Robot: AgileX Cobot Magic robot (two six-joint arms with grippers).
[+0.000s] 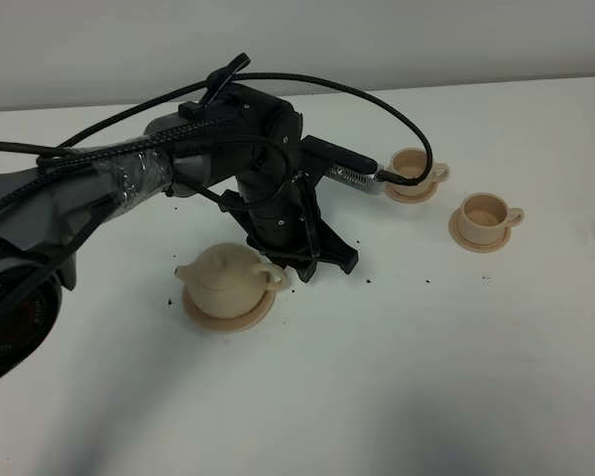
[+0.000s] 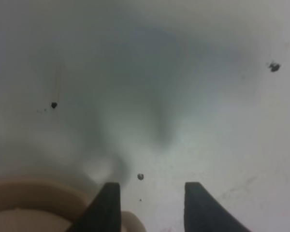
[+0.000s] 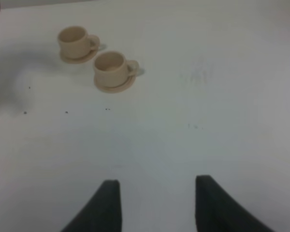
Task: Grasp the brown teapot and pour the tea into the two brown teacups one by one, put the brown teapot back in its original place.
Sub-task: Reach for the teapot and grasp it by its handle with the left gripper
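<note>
Starting with the teapot [image 1: 228, 278]: parked upright on the big saucer [image 1: 206, 317], left-middle of the counter [image 1: 426, 387], lid on, spout pointing away from the arm, handle toward it. Handy setup, with the handle offered straight to the left jaws. Those spread wide, holding nothing, low and just beside the handle. Can't tell about actual contact. Looks like lining up for the grab, not yet made. Right jaws also wide and empty, hanging over bare counter. Both cups [image 1: 414, 164] [image 1: 484, 211] on their little saucers, mouths up, near each other, well apart from the teapot. Loads of open counter in between for the carry. Only the cable [image 1: 416, 139] drooping by the further cup worth watching, plus the back edge not far behind it.
</note>
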